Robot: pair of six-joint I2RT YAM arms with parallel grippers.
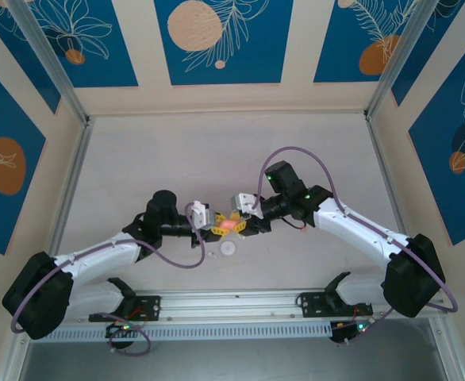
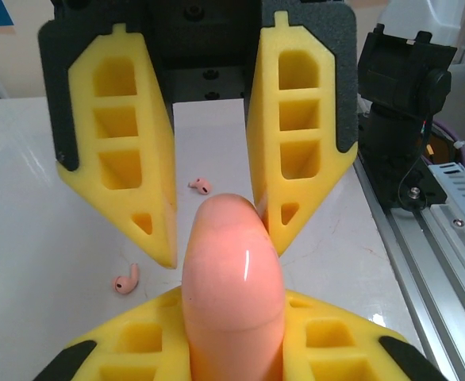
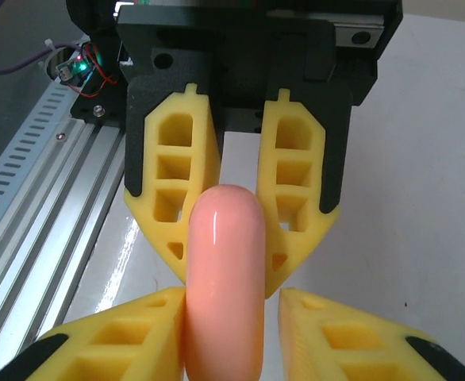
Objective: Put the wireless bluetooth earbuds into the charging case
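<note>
Case glossy salmon-pink, rounded, pinched in left gripper; right gripper spread; pink earbuds on table.

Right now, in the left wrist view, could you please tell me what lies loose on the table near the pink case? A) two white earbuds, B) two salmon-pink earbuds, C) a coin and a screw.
B: two salmon-pink earbuds lie on the white table, the second one farther off, both left of the pink case.
</note>
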